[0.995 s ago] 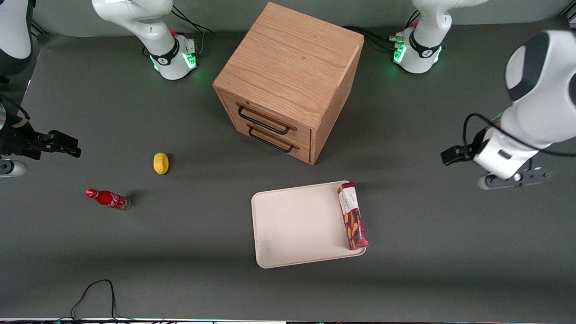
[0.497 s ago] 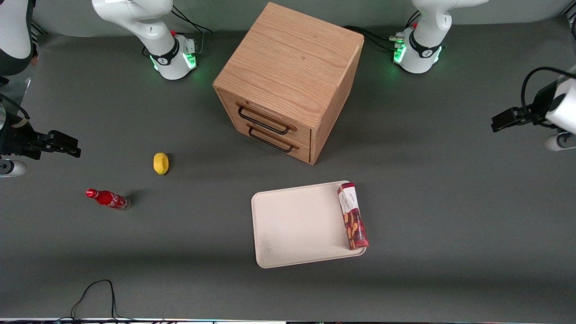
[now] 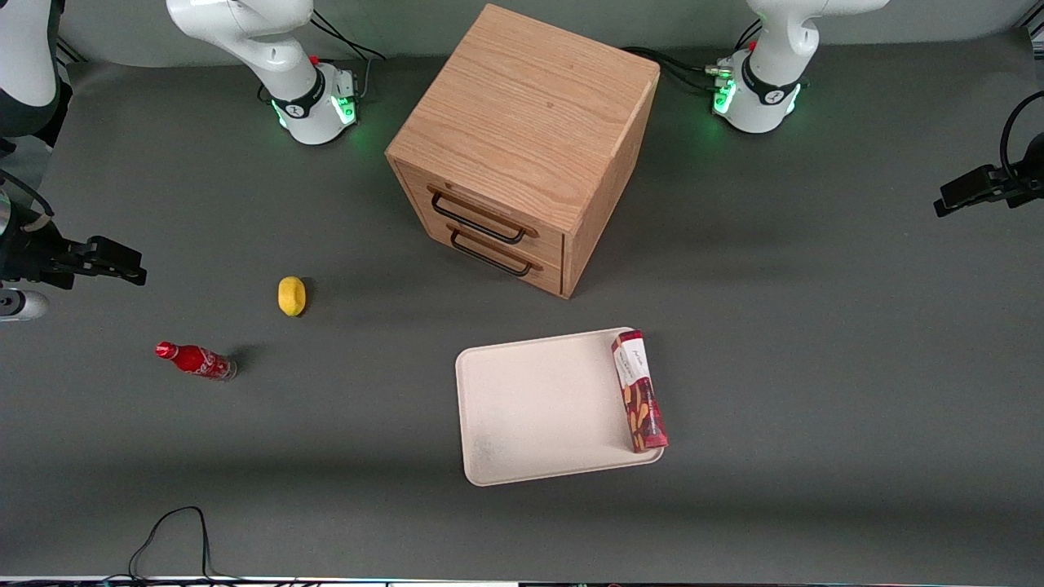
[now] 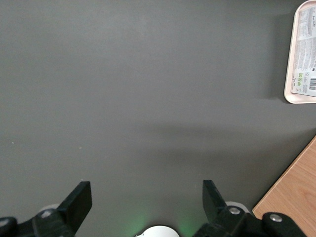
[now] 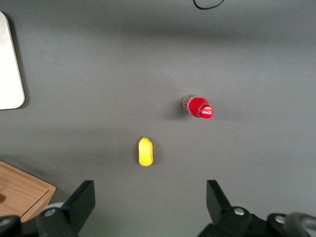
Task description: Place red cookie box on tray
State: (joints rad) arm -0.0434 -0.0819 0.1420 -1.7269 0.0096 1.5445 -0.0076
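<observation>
The red cookie box (image 3: 639, 391) lies flat on the tray (image 3: 538, 408), along the tray's short side toward the working arm's end of the table, its white end pointing at the cabinet. In the left wrist view, the box's white printed face (image 4: 306, 64) rests inside the tray's rim (image 4: 289, 89). The left gripper (image 4: 146, 197) is open with nothing between its fingers, high over bare table and well apart from the box. In the front view only that arm's black gripper and a looping cable show near the frame's edge.
A wooden drawer cabinet (image 3: 522, 147) with two black handles stands farther from the front camera than the tray. A yellow lemon (image 3: 291, 295) and a small red soda bottle (image 3: 196, 360) lie toward the parked arm's end. A black cable (image 3: 171, 534) loops near the table's front edge.
The left arm has drawn away from the tray toward its own end of the table and almost left the front view. The box and tray have not moved.
</observation>
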